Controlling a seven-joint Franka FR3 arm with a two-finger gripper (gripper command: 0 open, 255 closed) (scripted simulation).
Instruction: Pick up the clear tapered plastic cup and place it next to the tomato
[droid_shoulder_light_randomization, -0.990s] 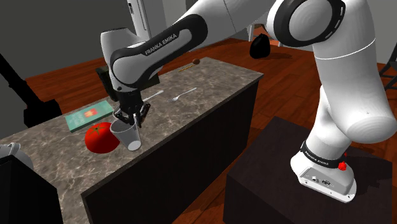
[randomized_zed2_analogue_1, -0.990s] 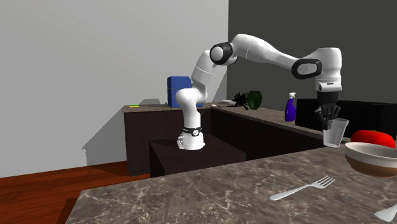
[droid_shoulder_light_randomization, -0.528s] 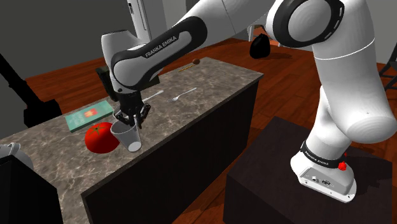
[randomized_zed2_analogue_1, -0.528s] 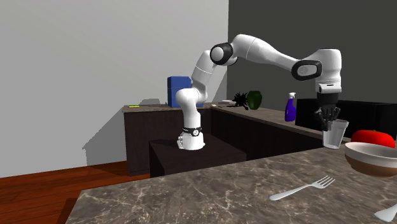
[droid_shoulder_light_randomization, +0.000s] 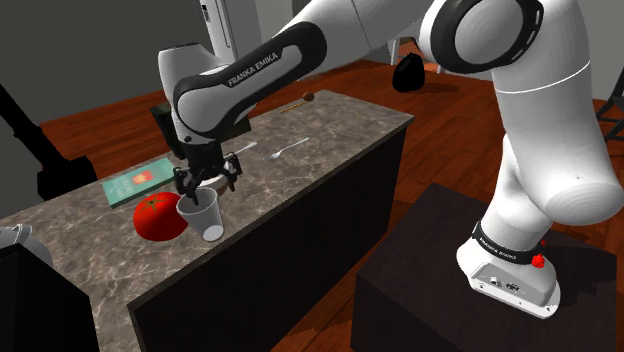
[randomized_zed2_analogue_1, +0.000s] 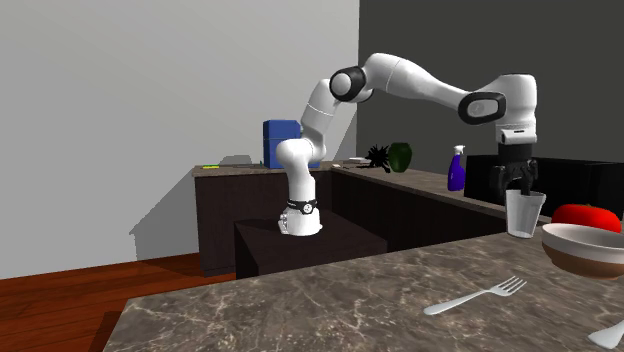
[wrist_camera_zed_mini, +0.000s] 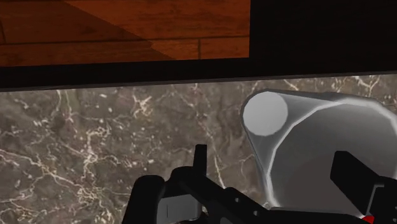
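A cup (droid_shoulder_light_randomization: 203, 216) stands on the counter (droid_shoulder_light_randomization: 340, 125) just beside a tomato (droid_shoulder_light_randomization: 155, 218), on its right in the shoulder view, with the gripper (droid_shoulder_light_randomization: 208, 185) directly above. A booklet (droid_shoulder_light_randomization: 138, 182) lies beyond the tomato; a fork (droid_shoulder_light_randomization: 290, 149) lies farther right along the counter.

Veined dark marble table (droid_shoulder_light_randomization: 330, 125) with bits of tableware spread around the pincer (droid_shoulder_light_randomization: 208, 185).

A green booklet (droid_shoulder_light_randomization: 138, 181) lies flat just to the shoulder view's left of the pincer. A pale fork (droid_shoulder_light_randomization: 290, 150) lies to its right along the table, and a brown utensil (droid_shoulder_light_randomization: 296, 101) lies farther off, near the table's end. In the second exterior view a white bowl (randomized_zed2_analogue_1: 585, 245) sits below and right of the pincer, and a blue spray bottle (randomized_zed2_analogue_1: 457, 168) stands to its left on another counter.
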